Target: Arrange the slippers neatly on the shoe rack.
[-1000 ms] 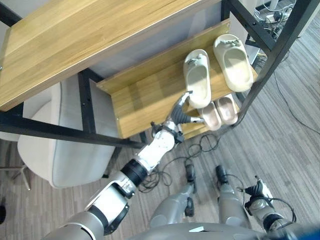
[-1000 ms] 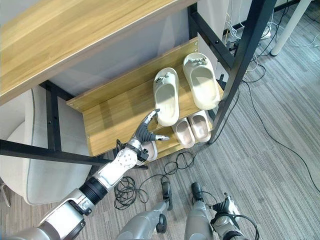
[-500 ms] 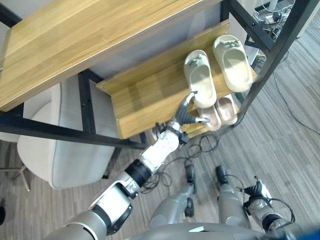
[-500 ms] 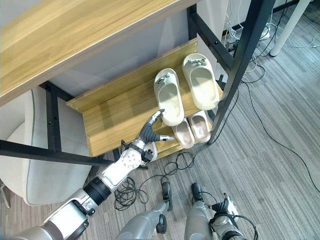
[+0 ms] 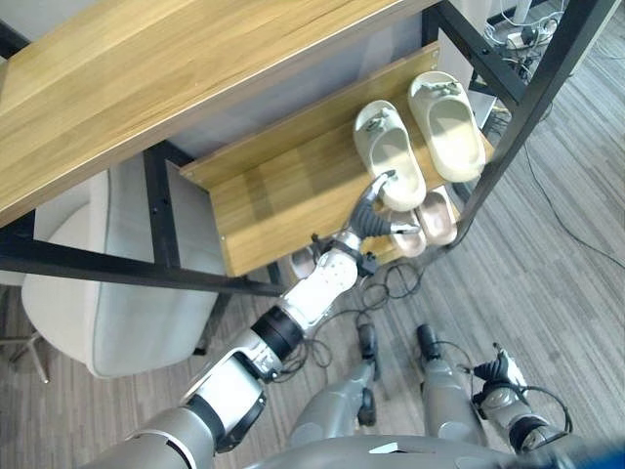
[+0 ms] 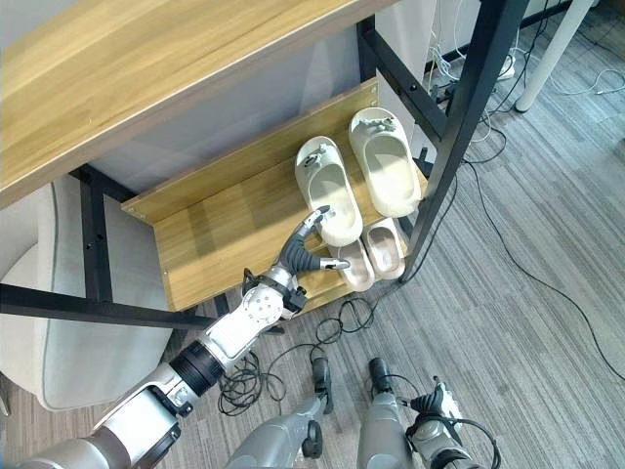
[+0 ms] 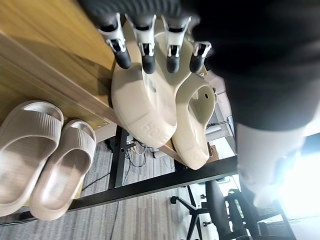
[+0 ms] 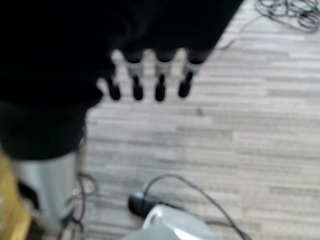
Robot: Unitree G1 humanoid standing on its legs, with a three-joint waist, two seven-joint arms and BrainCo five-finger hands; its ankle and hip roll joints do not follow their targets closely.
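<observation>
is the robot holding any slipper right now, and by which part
Nothing is held. The left hand has straight fingers touching the heel end of a cream foam slipper on the wooden shelf. The right hand hangs open over the floor.

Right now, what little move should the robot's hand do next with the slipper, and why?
Probably a gentle push deeper onto the shelf. The open left hand has straight fingers at the heel of the near cream slipper, which sits further forward than its partner and overhangs the edge.
</observation>
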